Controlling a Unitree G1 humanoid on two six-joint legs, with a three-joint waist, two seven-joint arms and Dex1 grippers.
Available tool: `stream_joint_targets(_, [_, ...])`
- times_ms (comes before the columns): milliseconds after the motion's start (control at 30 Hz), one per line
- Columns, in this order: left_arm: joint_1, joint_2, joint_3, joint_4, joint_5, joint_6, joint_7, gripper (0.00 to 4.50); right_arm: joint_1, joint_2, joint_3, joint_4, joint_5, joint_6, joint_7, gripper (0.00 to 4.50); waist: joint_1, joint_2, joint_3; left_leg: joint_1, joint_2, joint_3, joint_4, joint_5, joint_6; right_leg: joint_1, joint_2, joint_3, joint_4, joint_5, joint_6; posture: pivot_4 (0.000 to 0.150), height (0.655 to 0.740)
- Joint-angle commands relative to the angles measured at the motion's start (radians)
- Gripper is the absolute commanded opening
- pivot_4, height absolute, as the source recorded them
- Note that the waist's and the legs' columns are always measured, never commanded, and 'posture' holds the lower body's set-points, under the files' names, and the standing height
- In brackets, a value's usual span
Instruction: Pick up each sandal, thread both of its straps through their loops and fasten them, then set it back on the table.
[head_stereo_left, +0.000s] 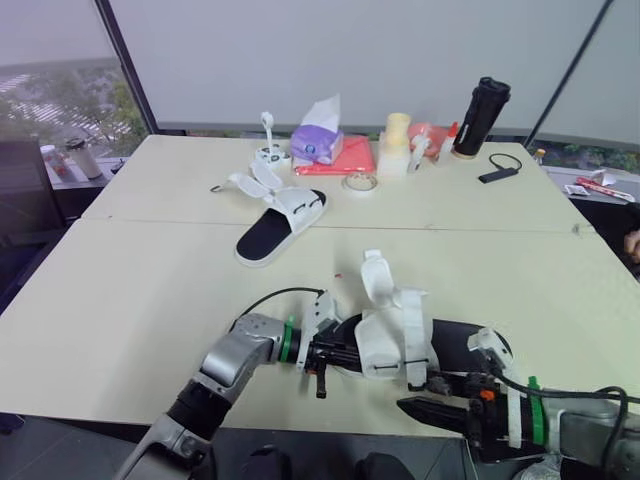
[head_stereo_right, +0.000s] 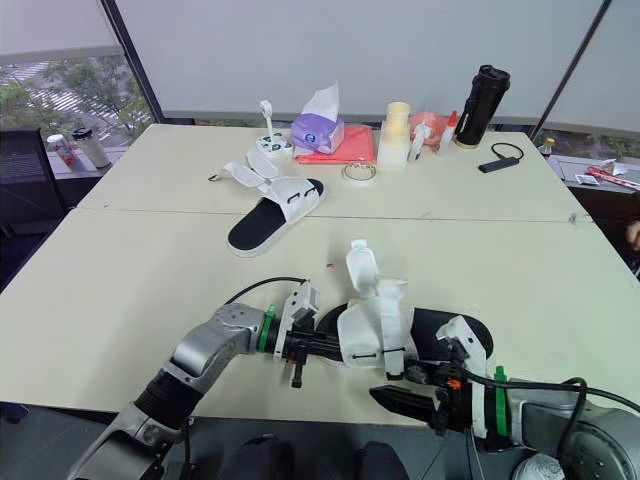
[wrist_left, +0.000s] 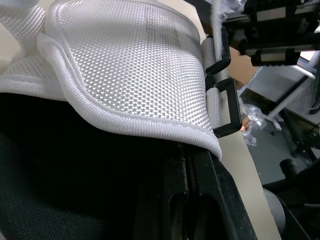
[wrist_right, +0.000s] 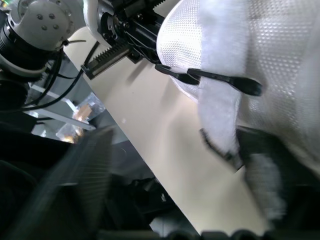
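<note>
Left gripper is tucked shut under the sandal's white upper, at the table edge between both grippers. Right gripper, fingers apart, flanks a hanging strap. A loose pinch could let it slip, missing the loop.

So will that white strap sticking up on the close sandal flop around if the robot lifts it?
Probably floppy: the free white woven strap of the near black-soled sandal curls over at its tip instead of standing straight. Its mesh looks thin and cloth-like up close, so it likely bends easily. Being so thin, it is probably light and may swing about.
</note>
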Motion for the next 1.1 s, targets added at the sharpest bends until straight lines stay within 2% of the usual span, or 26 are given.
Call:
stream_joint_targets(33, [0.021, 0.016, -0.024, 0.043, 0.043, 0.003, 0.034, 0.00, 0.000, 0.004, 0.003, -0.004, 0.007, -0.010, 0.006, 1.89, -0.001, 0.000, 0.000, 0.000, 0.000, 0.000, 0.000, 0.000, 0.000, 0.000, 0.000, 0.000, 0.000, 0.000, 0.000, 0.150, 0.7400])
stream_joint_targets(133, [0.013, 0.021, 0.009, 0.066, 0.045, -0.017, 0.057, 0.00, 0.018, 0.000, -0.005, -0.011, 0.006, -0.013, 0.013, 0.40, 0.000, 0.000, 0.000, 0.000, 0.000, 0.000, 0.000, 0.000, 0.000, 0.000, -0.001, 0.000, 0.000, 0.000, 0.000, 0.150, 0.7400])
stream_joint_targets(167, [0.008, 0.022, 0.019, 0.077, 0.045, -0.026, 0.063, 0.00, 0.025, -0.002, -0.006, -0.013, 0.005, -0.013, 0.014, 0.04, 0.000, 0.000, 0.000, 0.000, 0.000, 0.000, 0.000, 0.000, 0.000, 0.000, -0.001, 0.000, 0.000, 0.000, 0.000, 0.150, 0.7400])
stream_joint_targets(667, [-0.054, 0.092, 0.039, 0.163, 0.061, -0.106, 0.045, 0.00, 0.167, -0.094, -0.053, -0.085, 0.002, -0.022, 0.093, 0.04, -0.002, 0.000, 0.000, 0.001, 0.000, 0.001, 0.000, 0.000, 0.000, 0.000, -0.001, 0.000, 0.000, 0.000, 0.000, 0.150, 0.7400])
stream_joint_targets(967, [-0.041, 0.085, 0.011, 0.170, 0.071, -0.122, 0.043, 0.00, 0.329, -0.140, -0.067, -0.251, 0.048, -0.013, 0.133, 0.04, -0.002, -0.001, -0.002, 0.001, 0.001, 0.001, 0.000, 0.000, 0.000, 0.000, 0.000, 0.000, 0.000, 0.000, 0.000, 0.150, 0.7400])
stream_joint_targets(1100, [-0.045, 0.080, 0.003, 0.184, 0.077, -0.132, 0.041, 0.00, 0.332, -0.133, -0.118, -0.256, 0.098, -0.028, 0.131, 0.04, -0.002, -0.002, -0.003, 0.001, 0.001, 0.001, 0.000, 0.000, 0.000, 0.000, 0.000, 0.000, 0.000, 0.000, 0.000, 0.150, 0.7400])
